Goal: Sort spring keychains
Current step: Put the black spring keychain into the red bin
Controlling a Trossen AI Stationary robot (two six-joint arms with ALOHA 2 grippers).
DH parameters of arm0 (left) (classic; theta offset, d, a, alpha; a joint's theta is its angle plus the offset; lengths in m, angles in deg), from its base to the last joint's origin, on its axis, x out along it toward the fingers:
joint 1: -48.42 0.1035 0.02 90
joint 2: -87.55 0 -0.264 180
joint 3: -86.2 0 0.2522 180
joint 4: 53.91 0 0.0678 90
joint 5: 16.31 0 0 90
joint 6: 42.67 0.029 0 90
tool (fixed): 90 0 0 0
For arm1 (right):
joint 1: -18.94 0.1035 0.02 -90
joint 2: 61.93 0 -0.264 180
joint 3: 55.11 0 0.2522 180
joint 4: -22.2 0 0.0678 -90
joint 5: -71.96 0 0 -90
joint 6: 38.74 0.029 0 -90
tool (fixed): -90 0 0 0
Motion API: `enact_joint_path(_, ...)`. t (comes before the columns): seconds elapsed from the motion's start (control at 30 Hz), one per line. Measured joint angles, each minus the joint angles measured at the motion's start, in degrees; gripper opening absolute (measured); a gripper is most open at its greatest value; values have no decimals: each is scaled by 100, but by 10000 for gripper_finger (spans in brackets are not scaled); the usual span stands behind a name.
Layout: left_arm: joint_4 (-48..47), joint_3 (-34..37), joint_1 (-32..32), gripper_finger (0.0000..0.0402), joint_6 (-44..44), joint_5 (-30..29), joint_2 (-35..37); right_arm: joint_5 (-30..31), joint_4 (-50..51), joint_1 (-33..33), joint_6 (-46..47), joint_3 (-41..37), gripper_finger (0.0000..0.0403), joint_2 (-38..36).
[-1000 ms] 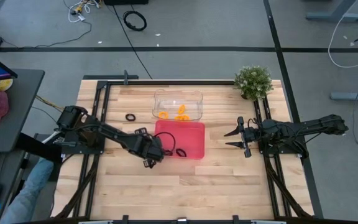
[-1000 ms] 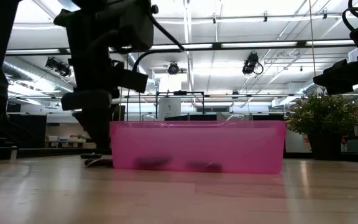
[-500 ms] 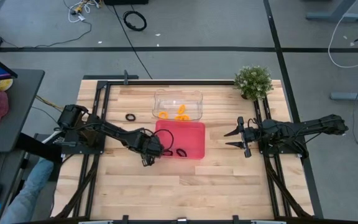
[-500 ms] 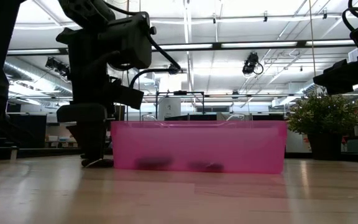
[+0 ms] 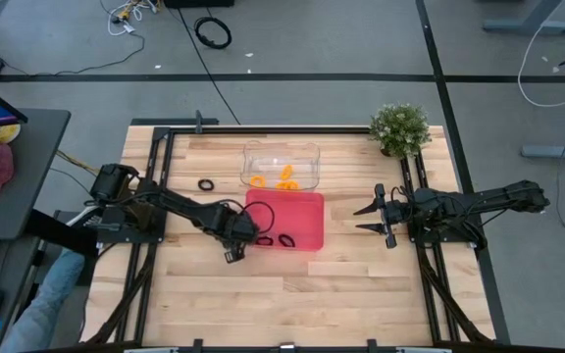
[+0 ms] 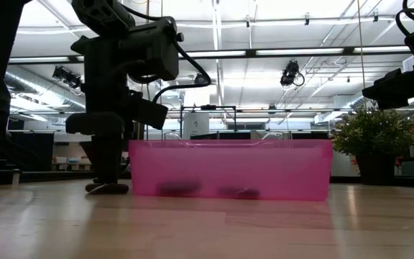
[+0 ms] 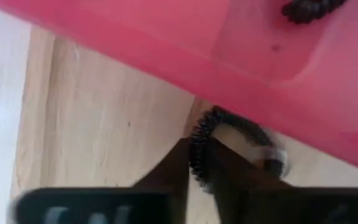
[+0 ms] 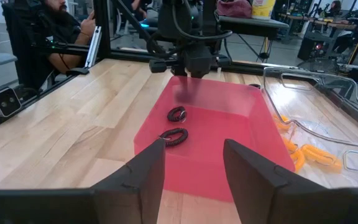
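Note:
My left gripper point(image 5: 235, 240) points down at the table just outside the left wall of the pink tray point(image 5: 307, 206) and is shut on a black spring keychain point(image 7: 229, 124). Two black keychains point(image 8: 177, 114) point(image 8: 174, 135) lie on the tray's floor. Several orange keychains point(image 5: 284, 178) lie in the clear container point(image 5: 281, 152) behind the tray. Another black keychain point(image 5: 206, 183) lies flat on the wood, left of that container. My right gripper point(image 5: 371, 218) hovers open to the right of the tray, touching nothing. My left gripper pinches one stretch of the black keychain's coil point(image 7: 197, 146) between its two fingers. The fingers come from above and point down. The rest of the loop, with a small metal ring point(image 7: 275, 163), curves out toward the tray wall. The keychain point(image 6: 106, 188) rests low on the table.
A potted plant point(image 5: 400, 127) stands at the table's far right corner. A black frame point(image 5: 160, 186) runs along the table's left and right sides. A person point(image 8: 55, 31) sits beyond the table's left edge. Bare wood lies in front of the tray.
My left gripper has sunk to the table beside the tray's left wall, tipped a little more upright, and shut on the black keychain lying there. The keychain stays on the wood. My right arm has kept still.

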Motion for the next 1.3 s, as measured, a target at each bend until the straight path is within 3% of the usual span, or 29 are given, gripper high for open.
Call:
enact_joint_path(0.07, -47, -1, 5, 19, 125, 170, 2, 0, 0, 1, 2, 0, 166, 0)
enact_joint_path(0.27, -403, -26, 5, 19, 179, 178, -2, 0, 0, 2, 2, 0, 166, 0)
enact_joint_path(0.47, -1094, -253, 4, 7, 181, -280, -37, 0, 0, 0, 0, 0, 166, 0)
enact_joint_path(0.77, -1677, -549, -44, 5, 103, -1388, 139, 0, 0, 2, 2, 0, 166, 2)
enact_joint_path(1.03, -1996, -702, -525, 5, -360, -2884, 827, 2, 5, 1, 2, 0, 166, 4)
enact_joint_path(1.17, -1814, -708, -879, 9, -381, -3557, 1231, 2, 7, 0, 0, 0, 166, 4)
enact_joint_path(1.3, -1367, -710, -1189, 7, -201, -3787, 1524, 0, 8, 0, 1, 0, 166, 4)
